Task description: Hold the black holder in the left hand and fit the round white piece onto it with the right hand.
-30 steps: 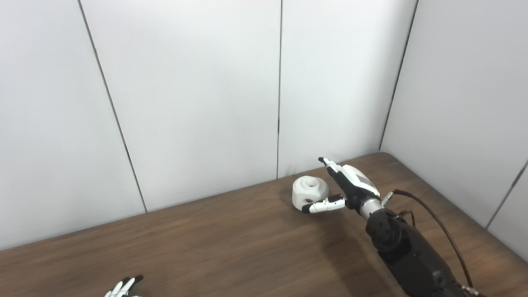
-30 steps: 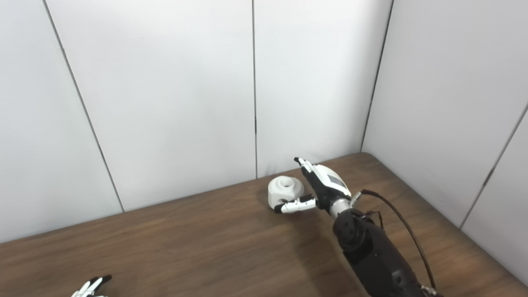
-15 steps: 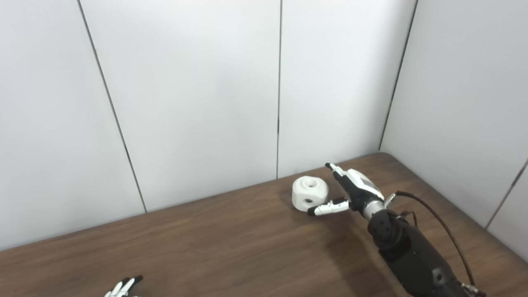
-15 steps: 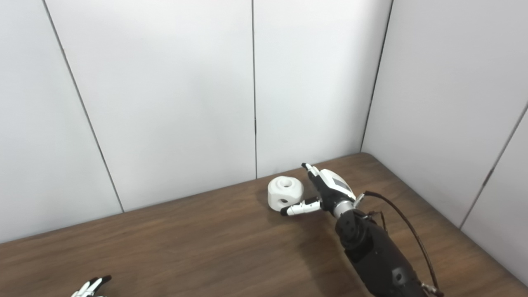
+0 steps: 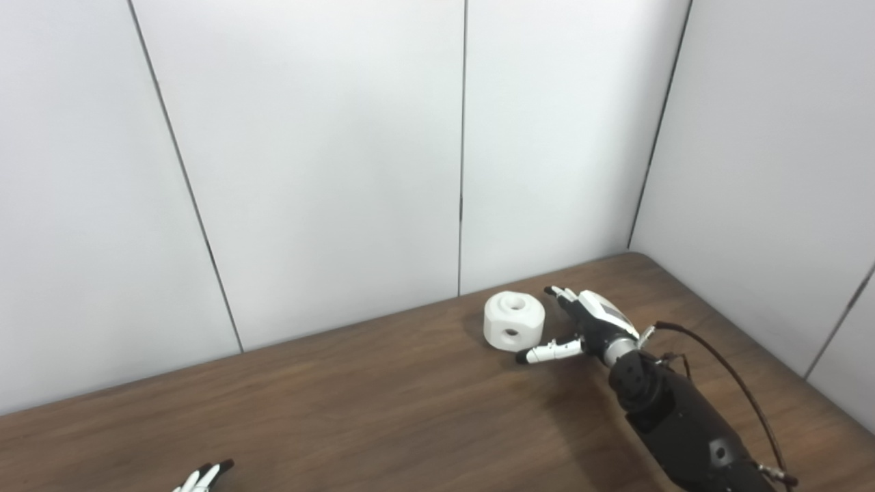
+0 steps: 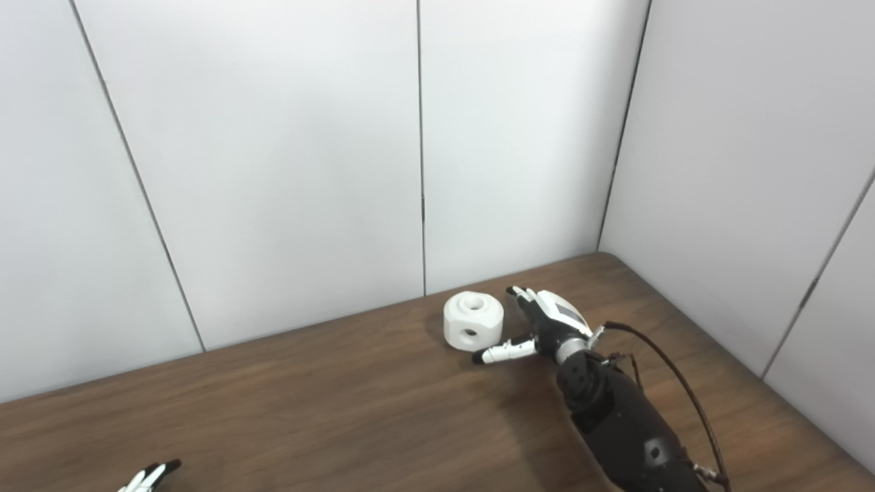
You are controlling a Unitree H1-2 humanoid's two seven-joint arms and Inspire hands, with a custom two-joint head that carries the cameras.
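The round white piece (image 5: 513, 320) sits on the brown table (image 5: 383, 410) near the back wall, with a hole in its top and one in its side. My right hand (image 5: 581, 324) is open and empty just right of the piece, low over the table, thumb stretched toward the piece's base without gripping it. Only the fingertips of my left hand (image 5: 202, 478) show at the bottom left edge; I cannot tell how it stands. No black holder is in view.
White wall panels close off the table at the back and right, meeting at the far right corner (image 5: 632, 249). A black cable (image 5: 724, 362) loops off my right forearm.
My right hand has dropped lower toward the table and drawn back slightly right of the white piece. The piece has not moved. My left fingertips have sunk a little lower at the frame edge.
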